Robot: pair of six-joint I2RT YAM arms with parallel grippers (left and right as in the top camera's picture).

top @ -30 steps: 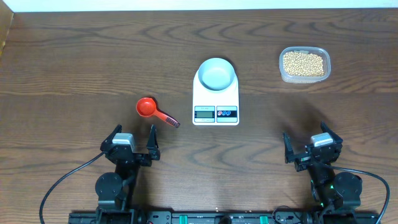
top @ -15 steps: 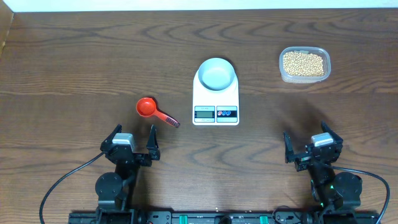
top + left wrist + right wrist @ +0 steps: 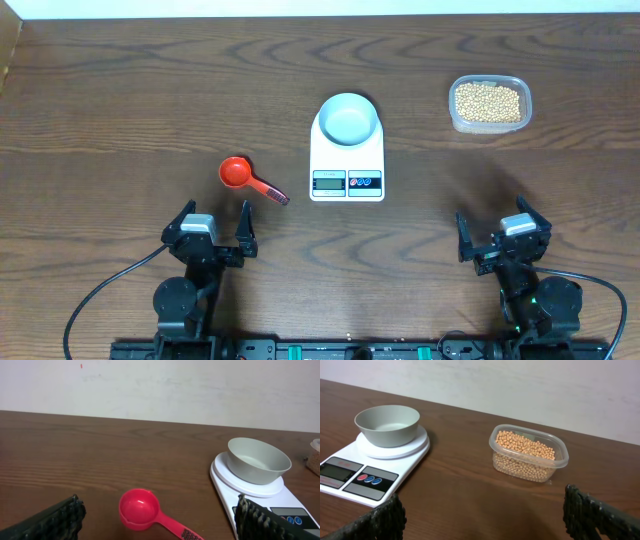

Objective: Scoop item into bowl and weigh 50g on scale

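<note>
Nothing has moved. The left gripper (image 3: 217, 212) and right gripper (image 3: 494, 222) are wide open, holding nothing. The bowl (image 3: 349, 118) sits on the scale (image 3: 347, 160) (empty inside); the beans (image 3: 487, 101) are in the tub (image 3: 489, 129).

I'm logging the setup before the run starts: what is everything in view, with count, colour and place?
scale: one, white, table centre
bowl: one, white, bluish inside, empty, on the scale
beans: many, tan-yellow, in the tub
tub: one, clear plastic, far right
scoop: one, red, empty, lying left of the scale
table: one, dark brown wood
left claw: one, black, open, near edge
right claw: one, black, open, near edge
</note>
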